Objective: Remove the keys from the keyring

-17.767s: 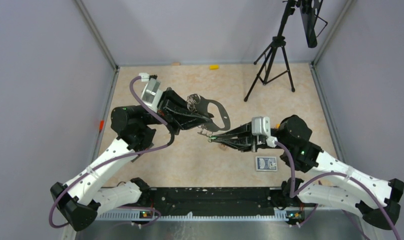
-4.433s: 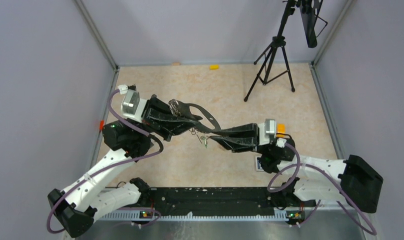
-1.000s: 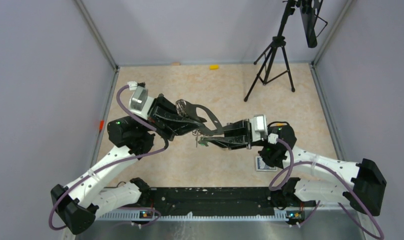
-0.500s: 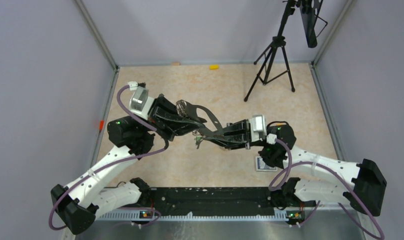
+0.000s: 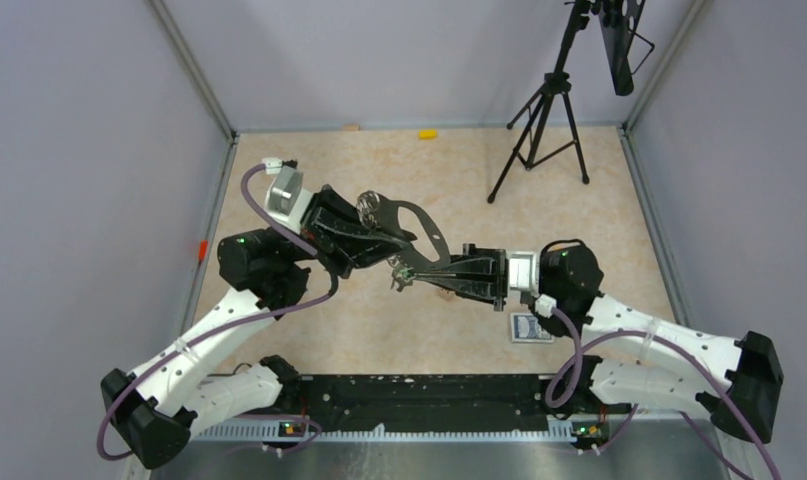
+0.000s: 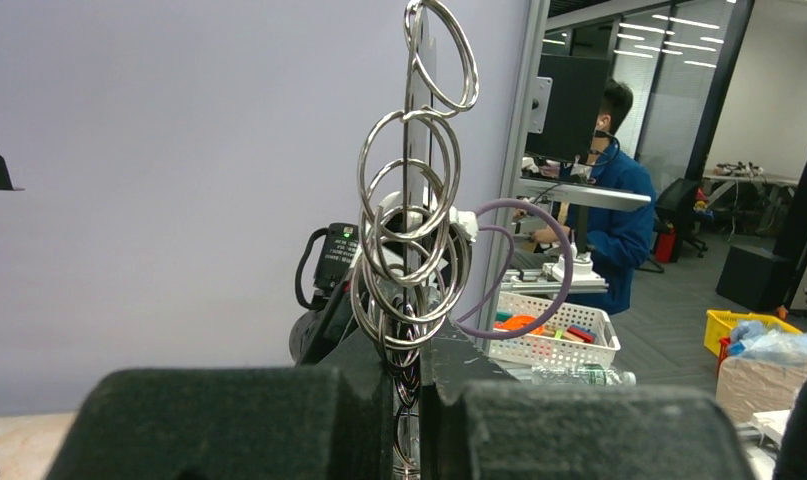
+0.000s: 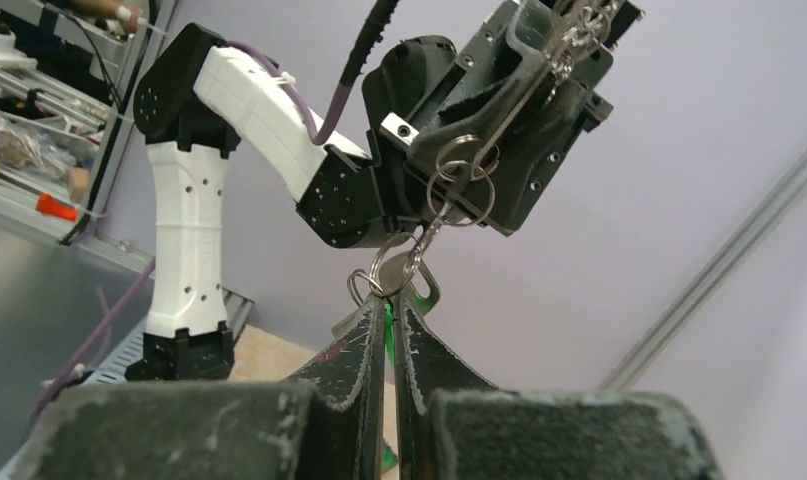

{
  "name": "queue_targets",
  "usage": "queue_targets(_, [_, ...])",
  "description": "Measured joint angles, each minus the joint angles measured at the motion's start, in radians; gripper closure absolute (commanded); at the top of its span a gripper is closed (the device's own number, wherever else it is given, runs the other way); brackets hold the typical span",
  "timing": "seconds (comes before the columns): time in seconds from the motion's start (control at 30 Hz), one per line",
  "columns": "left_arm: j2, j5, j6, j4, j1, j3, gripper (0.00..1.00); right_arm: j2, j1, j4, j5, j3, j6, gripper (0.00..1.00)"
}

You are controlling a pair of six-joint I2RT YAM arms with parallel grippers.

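Note:
The keyring (image 5: 419,215), a flat grey D-shaped loop, is held up above the table by my left gripper (image 5: 384,238), which is shut on it. The left wrist view shows the keyring (image 6: 416,110) edge-on, strung with several steel split rings (image 6: 409,215), pinched between my left gripper (image 6: 407,400) pads. The keys (image 5: 403,277) hang below on a short chain of rings. My right gripper (image 7: 389,302) is shut on the keys (image 7: 420,280), and a green sliver of the green-headed key (image 7: 387,335) shows between its fingers. The right gripper's (image 5: 414,268) tips sit just under the keyring.
A black tripod (image 5: 544,120) stands at the back right. A blue patterned card (image 5: 531,327) lies under my right forearm. A small yellow object (image 5: 427,133) rests by the back wall. Grey walls close in both sides.
My right gripper has closed on the hanging keys and its wrist has turned. The left gripper has tipped the keyring slightly up and back.

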Motion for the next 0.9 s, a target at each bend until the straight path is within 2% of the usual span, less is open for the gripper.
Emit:
queue_targets(0.1, [0.0,-0.018,0.0,-0.026,0.0,0.008,1.0,-0.019,0.0,-0.074,-0.025,0.024,-0.094,1.0])
queue_targets(0.23, [0.0,-0.031,-0.002,-0.043,0.0,0.016,1.0,-0.038,0.0,-0.169,-0.045,0.056,-0.197,0.86])
queue_targets(0.37, [0.0,-0.04,-0.003,-0.042,0.0,0.023,1.0,-0.04,0.0,-0.236,-0.061,0.079,-0.261,0.83])
queue_targets(0.67, [0.005,-0.048,-0.007,-0.041,0.0,0.024,1.0,-0.04,0.0,-0.19,-0.064,0.071,-0.241,0.81])
queue_targets(0.9, [0.005,-0.048,-0.01,-0.038,0.0,0.024,1.0,-0.04,0.0,-0.148,-0.043,0.039,-0.206,0.76])
